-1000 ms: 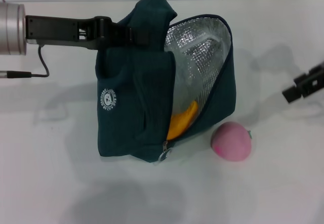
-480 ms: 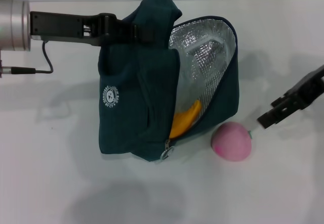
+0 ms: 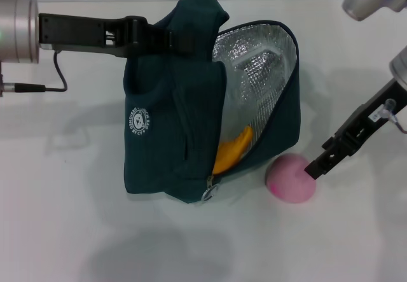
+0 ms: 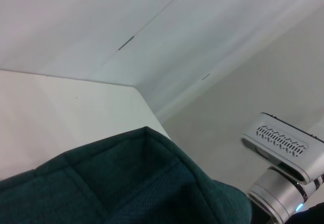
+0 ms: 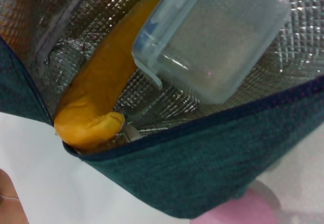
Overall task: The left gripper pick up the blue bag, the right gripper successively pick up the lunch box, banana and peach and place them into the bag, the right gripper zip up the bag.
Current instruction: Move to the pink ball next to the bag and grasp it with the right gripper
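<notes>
The blue bag (image 3: 168, 126) hangs open with its base on the table, and my left gripper (image 3: 166, 41) is shut on its top fabric. Inside the foil lining lie the banana (image 3: 233, 150) and the clear lunch box (image 3: 253, 62). In the right wrist view the banana (image 5: 93, 100) and the lunch box (image 5: 212, 37) sit behind the bag's rim (image 5: 202, 163). The pink peach (image 3: 289, 179) rests on the table by the bag's lower right corner. My right gripper (image 3: 316, 166) reaches in from the right and its tip is at the peach's right side.
The white table (image 3: 76, 231) spreads around the bag. A black cable (image 3: 51, 81) trails from the left arm. The bag's metal zip ring (image 3: 208, 195) hangs at its bottom front corner. The left wrist view shows bag fabric (image 4: 126, 183) and the right arm (image 4: 283, 153) beyond.
My right gripper has come in from the far right, moving left and down until its tip reaches the peach. The bag shifted slightly right and then held still.
</notes>
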